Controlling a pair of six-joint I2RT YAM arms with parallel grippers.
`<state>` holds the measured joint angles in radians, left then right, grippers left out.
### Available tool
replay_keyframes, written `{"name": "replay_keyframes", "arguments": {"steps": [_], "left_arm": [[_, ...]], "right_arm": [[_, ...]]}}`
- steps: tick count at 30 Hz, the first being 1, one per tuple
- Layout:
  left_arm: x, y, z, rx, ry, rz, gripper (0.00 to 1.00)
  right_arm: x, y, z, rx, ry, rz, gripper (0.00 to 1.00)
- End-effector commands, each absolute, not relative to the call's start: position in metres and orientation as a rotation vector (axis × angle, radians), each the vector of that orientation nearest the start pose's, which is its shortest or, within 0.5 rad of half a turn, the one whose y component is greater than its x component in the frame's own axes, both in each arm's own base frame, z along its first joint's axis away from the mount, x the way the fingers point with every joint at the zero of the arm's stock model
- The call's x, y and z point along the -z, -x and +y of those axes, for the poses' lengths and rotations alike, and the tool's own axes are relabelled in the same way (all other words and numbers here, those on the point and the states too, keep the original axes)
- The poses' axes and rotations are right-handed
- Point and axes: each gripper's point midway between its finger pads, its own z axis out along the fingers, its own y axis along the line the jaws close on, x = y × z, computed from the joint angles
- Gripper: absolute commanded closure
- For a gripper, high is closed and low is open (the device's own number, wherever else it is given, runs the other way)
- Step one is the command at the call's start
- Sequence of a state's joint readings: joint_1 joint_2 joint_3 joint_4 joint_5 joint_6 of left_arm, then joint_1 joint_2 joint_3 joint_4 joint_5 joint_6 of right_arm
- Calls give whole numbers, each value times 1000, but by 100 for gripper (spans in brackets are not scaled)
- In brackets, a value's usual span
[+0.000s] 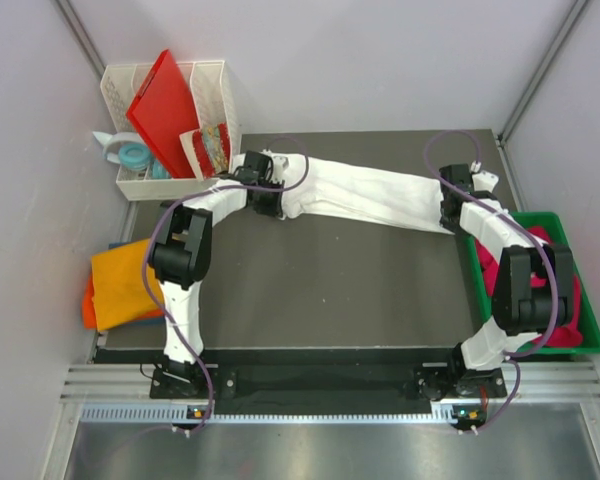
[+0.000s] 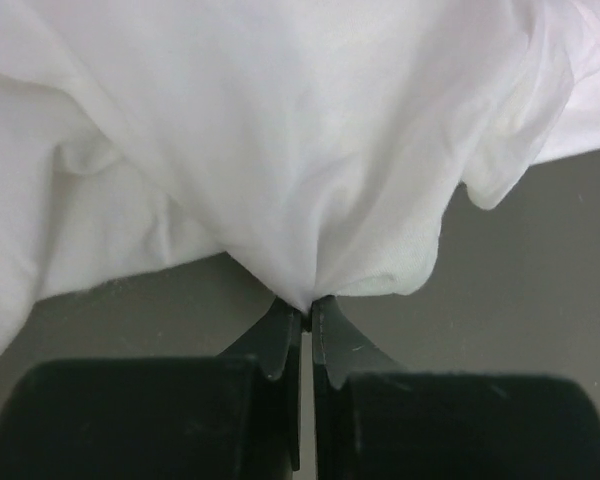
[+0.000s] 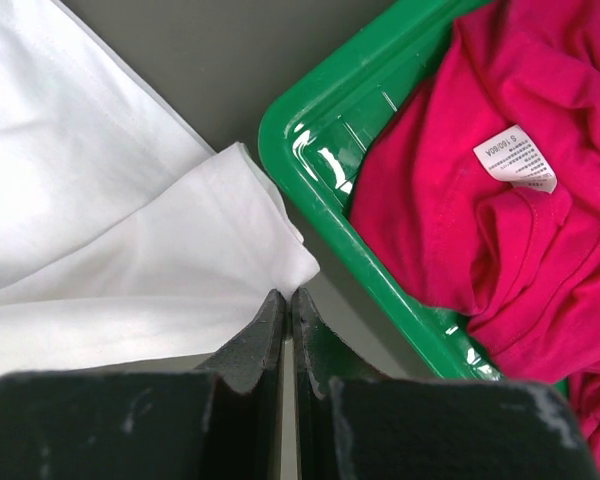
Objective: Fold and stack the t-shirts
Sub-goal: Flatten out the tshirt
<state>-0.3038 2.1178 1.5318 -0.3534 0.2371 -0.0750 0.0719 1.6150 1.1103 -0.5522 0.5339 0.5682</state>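
Observation:
A white t-shirt (image 1: 365, 197) stretches across the far part of the dark table between both arms. My left gripper (image 1: 271, 204) pinches its left end; in the left wrist view the gripper (image 2: 306, 305) is shut on a gathered fold of the white t-shirt (image 2: 280, 150). My right gripper (image 1: 447, 212) holds the right end; in the right wrist view the gripper (image 3: 288, 296) is shut on a corner of the white t-shirt (image 3: 110, 240). A magenta-pink t-shirt (image 3: 500, 220) lies in the green bin (image 3: 310, 130). An orange t-shirt (image 1: 120, 285) lies folded at the table's left edge.
A white rack (image 1: 215, 100) at the far left holds a red plastic board (image 1: 165, 105) and small items. The green bin (image 1: 578, 345) stands at the right edge. Grey walls close in the back and sides.

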Motion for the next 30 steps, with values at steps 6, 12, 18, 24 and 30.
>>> {"name": "replay_keyframes", "arguments": {"steps": [6,12,18,24,30], "left_arm": [[-250,-443,-135,206,-422,2152,100],[-371,-396,-73,165,-261,1948,100],[-453,-330,-48,64,-238,1759,100],[-470,-272,-35,26,-237,1671,100],[-528,-219,-24,-7,-204,1442,100]], "right_arm": [[-159,-367,-50,414,-710,2191,100],[-256,-356,-45,255,-740,1976,100],[-367,-319,-24,125,-614,1794,100],[-435,-265,-25,108,-537,1655,100],[-489,-218,-42,98,-548,1529,100]]}}
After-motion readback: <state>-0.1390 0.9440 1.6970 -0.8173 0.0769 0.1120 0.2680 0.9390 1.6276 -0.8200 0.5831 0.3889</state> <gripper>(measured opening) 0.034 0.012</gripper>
